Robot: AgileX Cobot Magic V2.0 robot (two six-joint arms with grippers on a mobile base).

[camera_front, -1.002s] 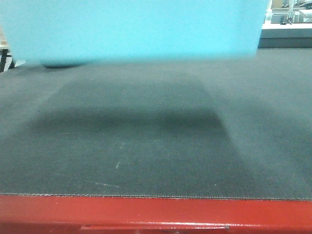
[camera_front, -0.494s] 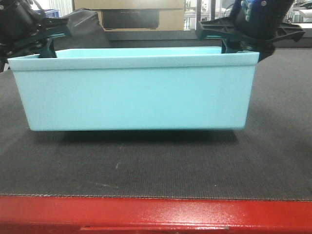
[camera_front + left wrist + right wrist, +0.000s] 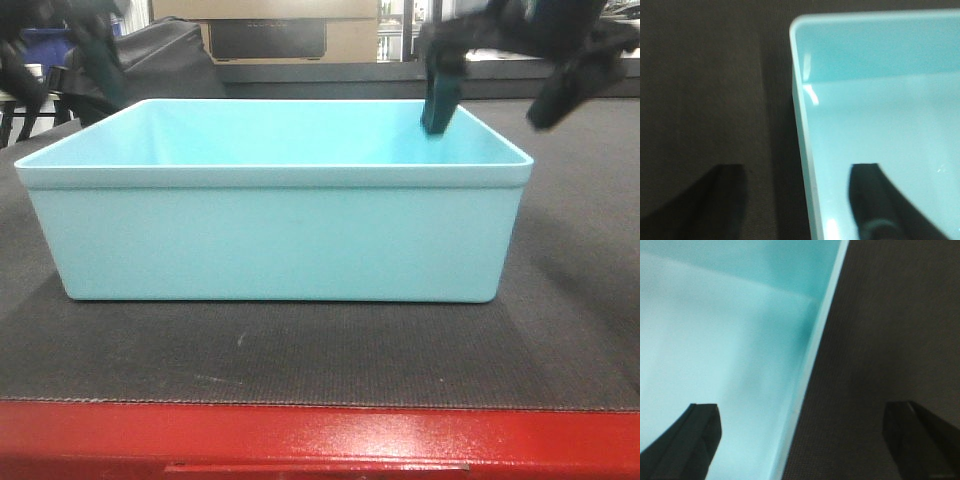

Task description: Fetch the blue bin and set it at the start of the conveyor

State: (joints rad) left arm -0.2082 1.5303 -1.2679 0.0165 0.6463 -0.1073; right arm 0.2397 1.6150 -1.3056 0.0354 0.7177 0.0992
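Note:
The blue bin point(image 3: 280, 240) stands upright on the black belt of the conveyor start point(image 3: 300, 350), just behind its red front edge point(image 3: 300, 435). My right gripper point(image 3: 497, 100) hangs open over the bin's right rim, one finger inside the tub and one outside. In the right wrist view the right gripper point(image 3: 802, 440) straddles the bin wall point(image 3: 805, 370) without touching it. My left gripper point(image 3: 800, 200) is open too, astride the bin's left wall point(image 3: 802, 150). In the front view the left gripper point(image 3: 62, 62) is a dark blur above the left rim.
Behind the belt stand a cardboard box with a black unit point(image 3: 270, 30) and a black bag point(image 3: 170, 60). Bare belt point(image 3: 705, 90) lies left of the bin, and more belt point(image 3: 890, 330) to its right.
The bin came down from near the camera and has settled lower on the belt. Both grippers, shut on its rim half a second ago, have opened and lifted off it.

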